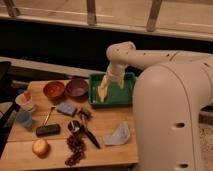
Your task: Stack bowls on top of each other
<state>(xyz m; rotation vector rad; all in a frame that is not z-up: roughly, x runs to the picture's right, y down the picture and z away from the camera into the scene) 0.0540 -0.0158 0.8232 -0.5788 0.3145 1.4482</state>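
Hanging open and empty over the green tray [128, 98], the claw [103, 93] is right of the orange-red bowl [54, 90] and purple bowl [77, 87], side by side on the counter [107, 118]; a low reach could shove the purple bowl aside.

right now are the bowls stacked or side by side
Side by side: the orange-red bowl and purple bowl both rest on the table. The open claw hangs over the green tray.

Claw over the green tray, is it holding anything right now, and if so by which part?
Nothing is held. The claw hangs open over the green tray, apart from the orange-red bowl and the purple bowl.
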